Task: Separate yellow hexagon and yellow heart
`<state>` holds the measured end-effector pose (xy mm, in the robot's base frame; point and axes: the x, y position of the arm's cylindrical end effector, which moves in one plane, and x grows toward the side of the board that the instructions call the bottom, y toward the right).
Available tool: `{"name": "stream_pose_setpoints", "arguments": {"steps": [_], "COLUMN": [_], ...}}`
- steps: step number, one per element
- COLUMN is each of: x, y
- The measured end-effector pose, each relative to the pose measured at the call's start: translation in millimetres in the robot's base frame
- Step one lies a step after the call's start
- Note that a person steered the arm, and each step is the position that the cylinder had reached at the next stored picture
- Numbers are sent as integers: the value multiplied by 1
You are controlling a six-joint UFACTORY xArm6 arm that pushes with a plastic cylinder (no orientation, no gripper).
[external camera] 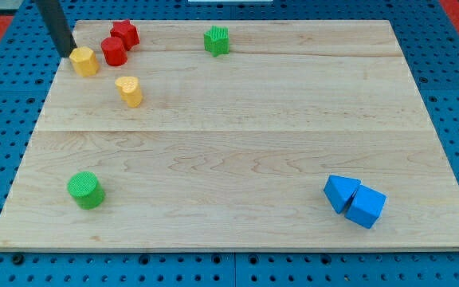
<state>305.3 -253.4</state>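
Observation:
The yellow hexagon [84, 60] sits near the board's top left corner. The yellow heart [130, 90] lies a short way to its lower right, with a gap between them. My tip [70, 53] is at the hexagon's upper left edge, touching or nearly touching it. The dark rod rises from there to the view's top edge.
A red cylinder [113, 51] stands just right of the hexagon, with a red block [124, 34] behind it. A green star [217, 41] is at the top middle. A green cylinder [84, 190] is at the bottom left. Two blue blocks [355, 200] touch at the bottom right. The wooden board [237, 151] lies on blue pegboard.

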Motion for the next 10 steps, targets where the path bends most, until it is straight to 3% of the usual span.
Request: {"name": "stream_pose_setpoints", "arguments": {"steps": [1,2,3,4,6,8,9,10], "x": [71,98,84,39,81,92,129,116], "y": [47,57,-11,2,200,135,204,249]}}
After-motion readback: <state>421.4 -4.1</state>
